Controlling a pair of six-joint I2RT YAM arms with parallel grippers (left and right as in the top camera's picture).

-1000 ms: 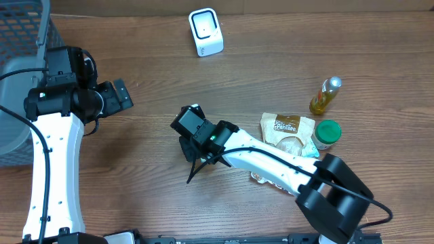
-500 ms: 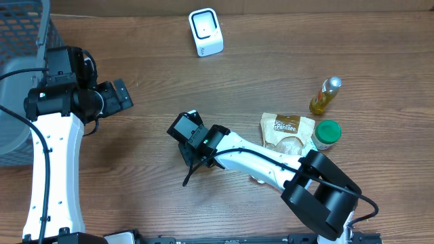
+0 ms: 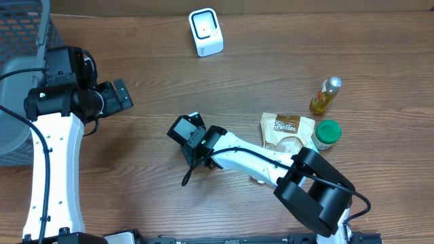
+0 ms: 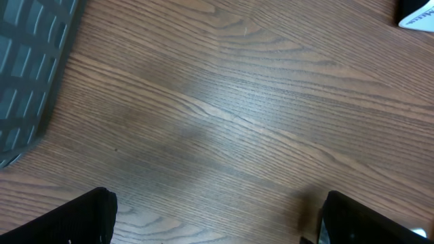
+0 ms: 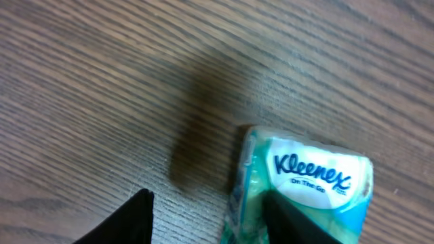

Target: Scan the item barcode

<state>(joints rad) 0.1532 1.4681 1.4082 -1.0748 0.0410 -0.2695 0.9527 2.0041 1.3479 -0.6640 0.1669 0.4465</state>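
The task's thing is a small teal-and-white plastic Kleenex tissue pack. It is just off the centre of the brown wooden worktop, toward 8 o'clock, hidden from overhead by the right hand. In the right wrist view this hand's two black fingers stand apart with bare wood between them. The pack lies at 5 o'clock, mostly outside that gap, its lower part covered by one finger. I judge it is not clamped, though contact under that finger cannot be ruled out.

The logo face looks up at the camera, lettering running from 9 toward 4 o'clock. The body runs on toward 6 o'clock out of frame, so its long axis cannot be settled. No barcode shows on this face.

The white boxy barcode scanner stands at 12 o'clock, well apart, likely so goods can be brought to its window. The left hand hovers spread wide near the grey mesh basket at 10 o'clock, seemingly parked clear.
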